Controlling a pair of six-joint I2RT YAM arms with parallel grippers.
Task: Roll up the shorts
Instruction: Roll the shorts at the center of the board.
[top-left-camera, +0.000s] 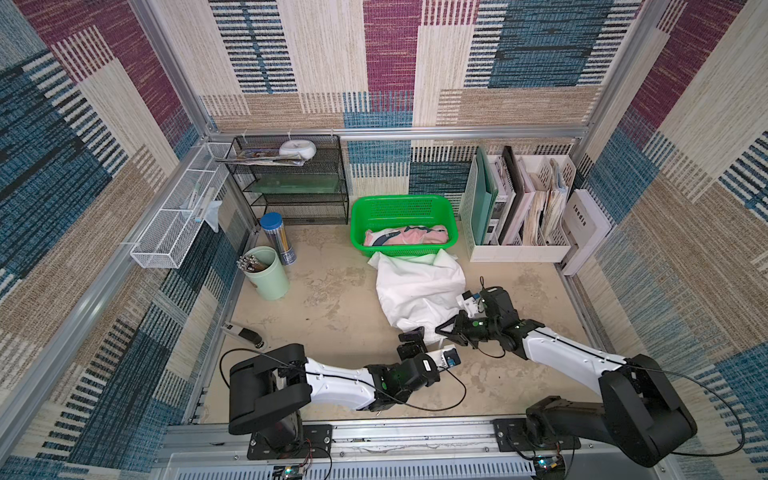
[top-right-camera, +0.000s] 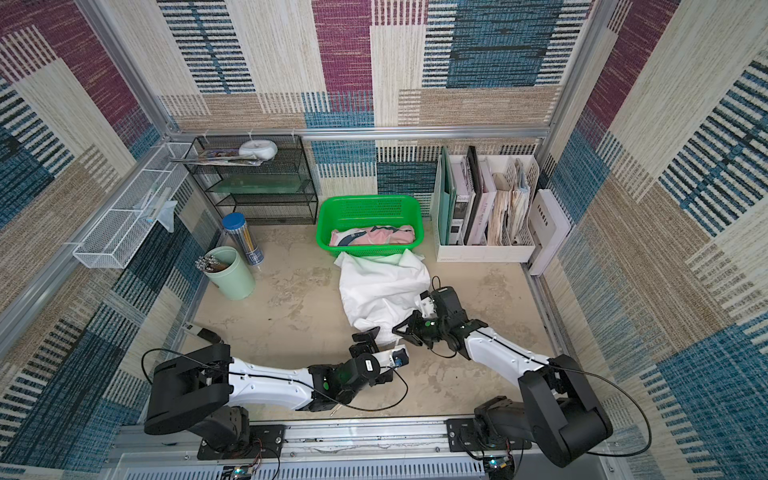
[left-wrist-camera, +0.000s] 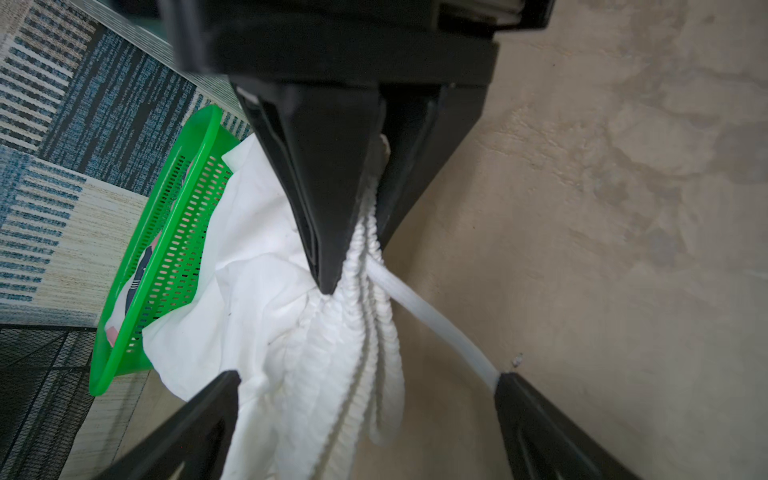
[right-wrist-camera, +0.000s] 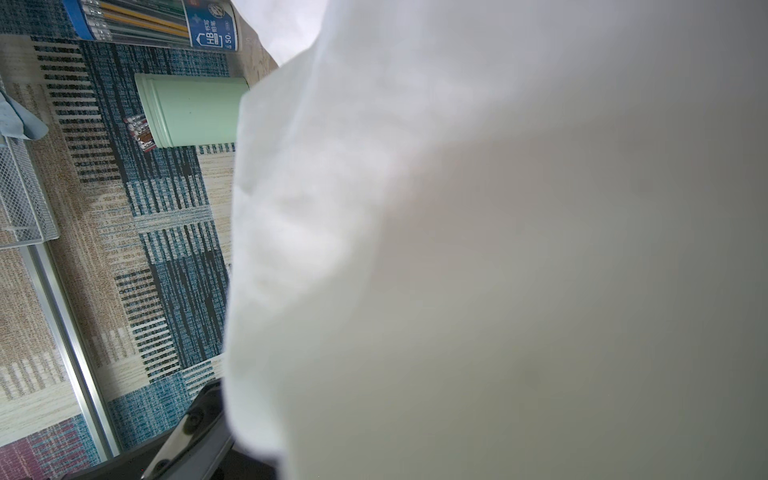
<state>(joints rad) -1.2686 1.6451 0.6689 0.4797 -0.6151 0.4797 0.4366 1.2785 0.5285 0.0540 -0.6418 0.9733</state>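
The white shorts (top-left-camera: 415, 286) (top-right-camera: 378, 286) lie crumpled on the table in front of the green basket (top-left-camera: 403, 199) (top-right-camera: 370, 199). The pink shorts (top-left-camera: 407, 237) (top-right-camera: 374, 237) lie inside that basket. My right gripper (top-left-camera: 438, 328) (top-right-camera: 395, 331) is shut on the white shorts' gathered elastic waistband (left-wrist-camera: 357, 257) at their near end. My left gripper (top-left-camera: 411, 341) (top-right-camera: 365, 338) (left-wrist-camera: 368, 376) stands open just beside it, its fingers either side of the waistband. The white drawstring (left-wrist-camera: 432, 320) runs to one left finger. White cloth (right-wrist-camera: 457, 249) covers the right wrist view.
A mint cup (top-left-camera: 270, 274) (right-wrist-camera: 195, 110) and a blue pencil tube (top-left-camera: 278, 237) stand at the left. A black mesh shelf (top-left-camera: 291, 183) is at the back left, a white file organiser (top-left-camera: 519, 208) at the back right. A white wire basket (top-left-camera: 178, 216) hangs on the left wall.
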